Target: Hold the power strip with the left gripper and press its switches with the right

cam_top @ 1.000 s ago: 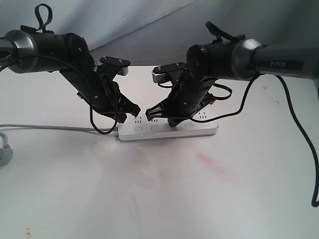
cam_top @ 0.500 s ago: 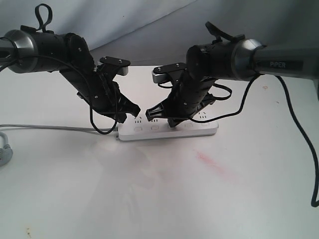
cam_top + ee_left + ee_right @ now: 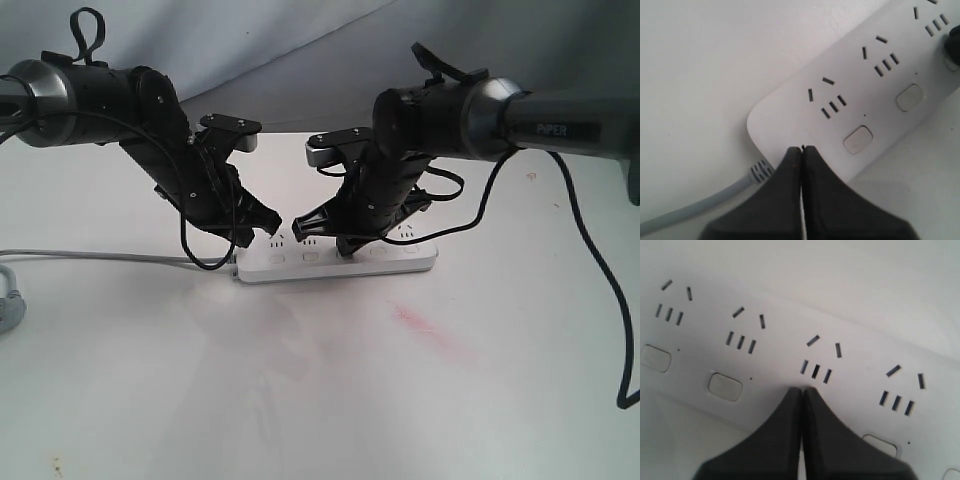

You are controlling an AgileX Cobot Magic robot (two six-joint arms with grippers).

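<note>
Down on the tabletop (image 3: 300,400), the power strip (image 3: 385,262) lies under both arms: left pincer (image 3: 801,150), pressed together, at its grey cord (image 3: 690,210) end; right pincer (image 3: 802,390), pressed together too, mid-strip among the switches (image 3: 725,386).

The right gripper (image 3: 802,389) hid one switch on the power strip (image 3: 860,390); the grey cord (image 3: 100,256) ran off-frame.
</note>
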